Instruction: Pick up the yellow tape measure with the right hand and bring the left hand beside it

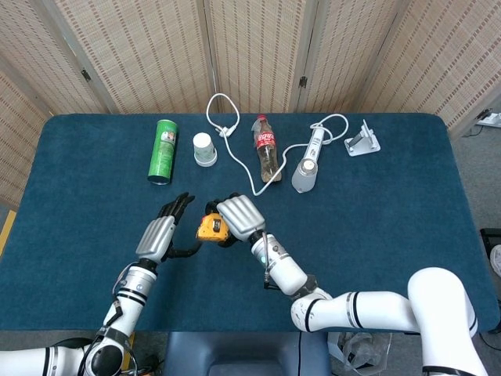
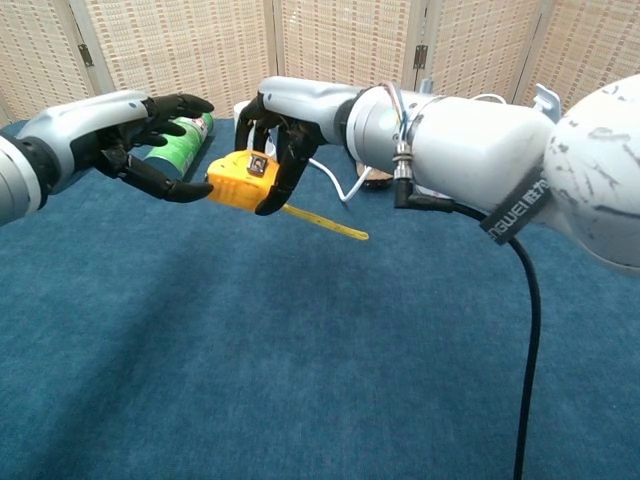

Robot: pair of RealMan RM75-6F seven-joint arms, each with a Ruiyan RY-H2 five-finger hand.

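Observation:
My right hand grips the yellow tape measure and holds it up off the blue table. A short length of yellow tape hangs out of the case toward the right. My left hand is open, fingers spread, close beside the tape measure on its left; the thumb tip nearly reaches the case, and contact cannot be made out.
At the back of the table lie a green can, a white cup, a cola bottle, a white cable, a white handheld device and a small metal stand.

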